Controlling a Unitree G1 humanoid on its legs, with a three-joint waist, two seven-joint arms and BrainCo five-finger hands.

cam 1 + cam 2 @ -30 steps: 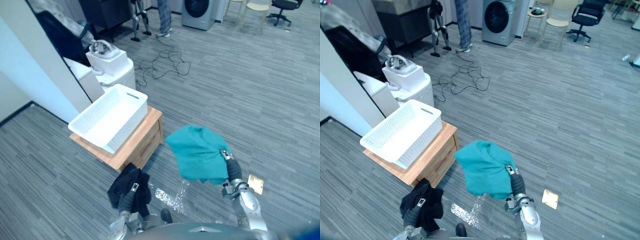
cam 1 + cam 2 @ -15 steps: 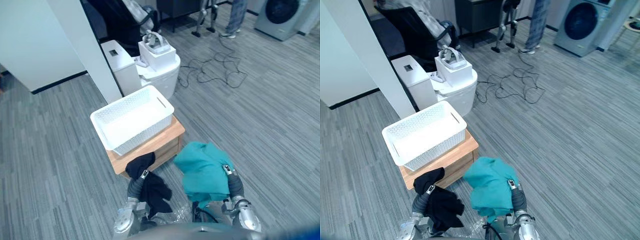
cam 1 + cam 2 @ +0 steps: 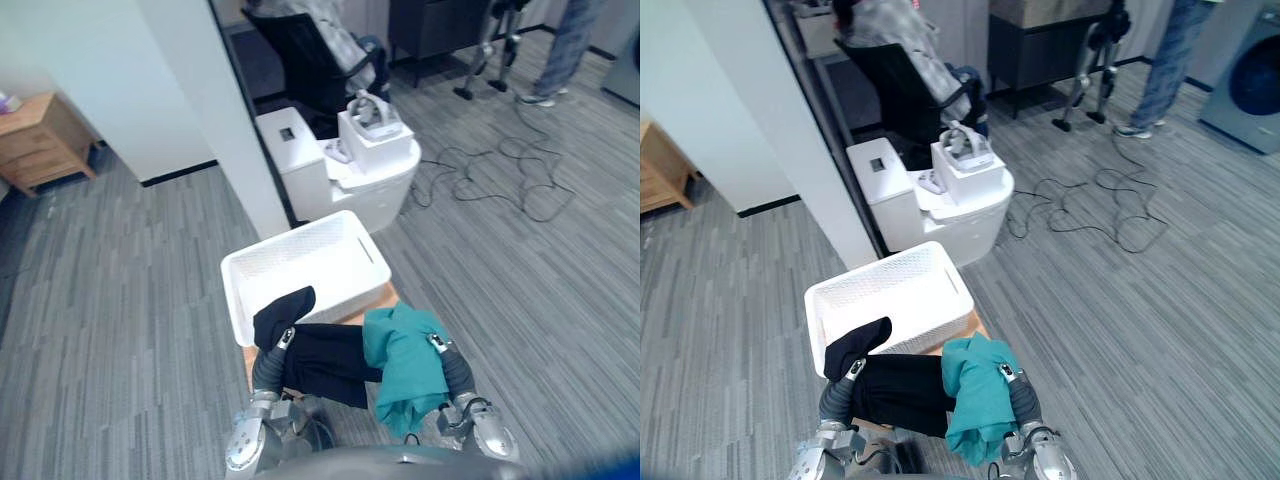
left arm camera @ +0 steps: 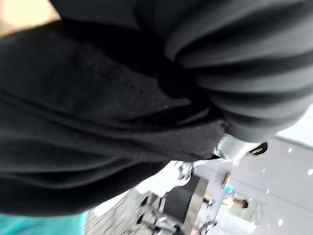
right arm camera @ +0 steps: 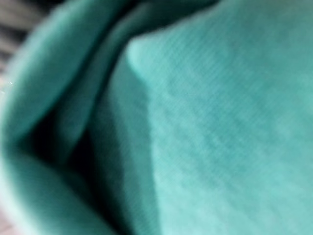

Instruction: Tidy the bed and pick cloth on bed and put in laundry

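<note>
Black cloth (image 3: 322,362) (soft folds) hangs near perforated basket (image 3: 300,268).

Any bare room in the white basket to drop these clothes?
The basket floor is bare from far wall almost to near rim. Crowded along the near rim: black cloth overlaps it, teal cloth just right of that.

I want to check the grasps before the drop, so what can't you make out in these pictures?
- Left hand: its grip is buried in the black cloth, in the eye views and the left wrist view alike.
- Right hand: its grip is covered by the teal cloth, in its wrist view too.
- White basket: near rim hidden behind the black cloth, so contact cannot be told.
- Wooden table: mostly hidden under basket and cloths.
</note>
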